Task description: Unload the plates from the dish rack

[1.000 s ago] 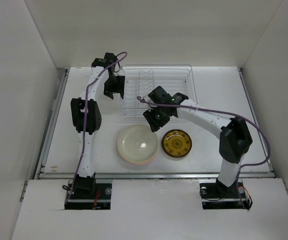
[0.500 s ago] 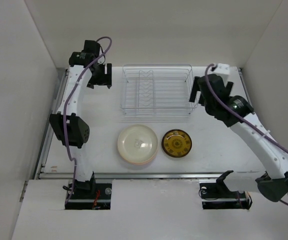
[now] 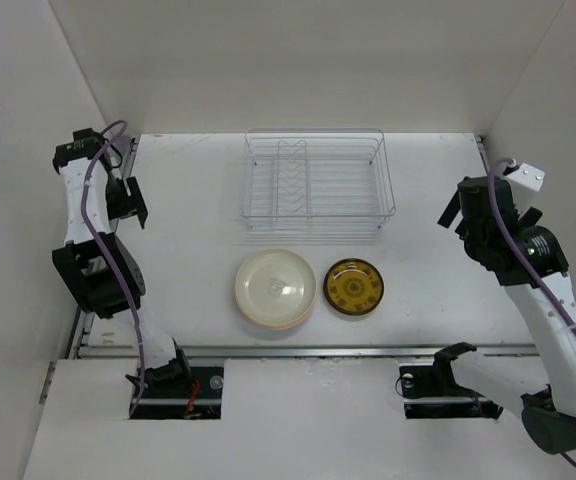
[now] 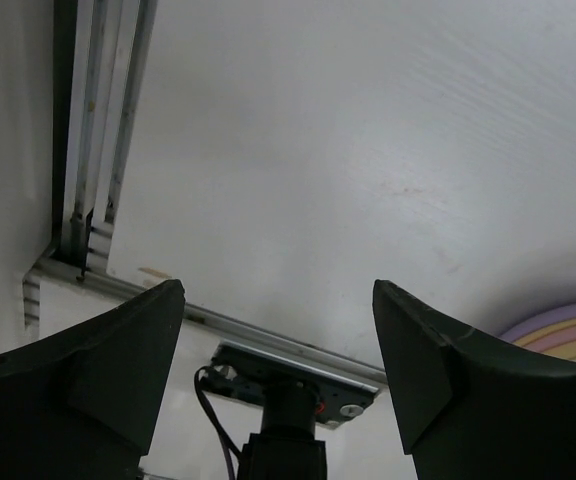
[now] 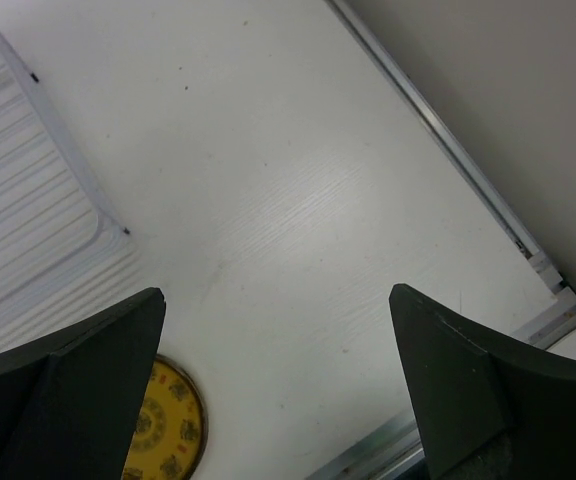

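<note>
Both arms had swung away from the dish rack to the sides of the bench within a second, the left end effector and right end effector spread wide and carrying nothing. The one rack stood bare. One stack of large plates, cream uppermost, and one gold-patterned dark plate lay side by side before it, suggesting the unloading was done.

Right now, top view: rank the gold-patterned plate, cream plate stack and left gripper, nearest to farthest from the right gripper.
1. gold-patterned plate, right of centre
2. cream plate stack, left of that plate
3. left gripper, far left edge
</note>
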### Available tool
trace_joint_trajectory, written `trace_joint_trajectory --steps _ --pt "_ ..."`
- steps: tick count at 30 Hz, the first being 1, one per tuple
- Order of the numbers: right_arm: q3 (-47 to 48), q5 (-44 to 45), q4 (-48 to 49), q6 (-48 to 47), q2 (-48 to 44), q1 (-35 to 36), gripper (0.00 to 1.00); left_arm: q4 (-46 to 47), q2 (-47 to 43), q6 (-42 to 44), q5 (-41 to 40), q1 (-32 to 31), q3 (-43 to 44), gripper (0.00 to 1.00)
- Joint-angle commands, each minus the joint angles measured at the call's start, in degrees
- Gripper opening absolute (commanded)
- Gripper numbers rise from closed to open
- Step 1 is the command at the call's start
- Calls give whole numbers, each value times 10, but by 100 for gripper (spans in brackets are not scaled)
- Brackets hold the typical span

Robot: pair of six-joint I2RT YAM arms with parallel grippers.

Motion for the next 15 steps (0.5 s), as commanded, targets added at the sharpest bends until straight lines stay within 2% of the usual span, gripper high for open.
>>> trace_joint_trajectory --steps 1,4,10,15 --pt "12 -61 -43 -12 14 -1 100 -8 -78 26 -8 12 -43 73" --pt "33 -97 -58 -12 14 -1 100 9 -108 26 -25 12 -73 73" --pt "39 -70 -63 -12 -23 -1 100 14 -145 21 -12 12 -119 73" --pt "45 -96 -74 -12 -57 -1 100 8 -150 21 2 12 -124 73"
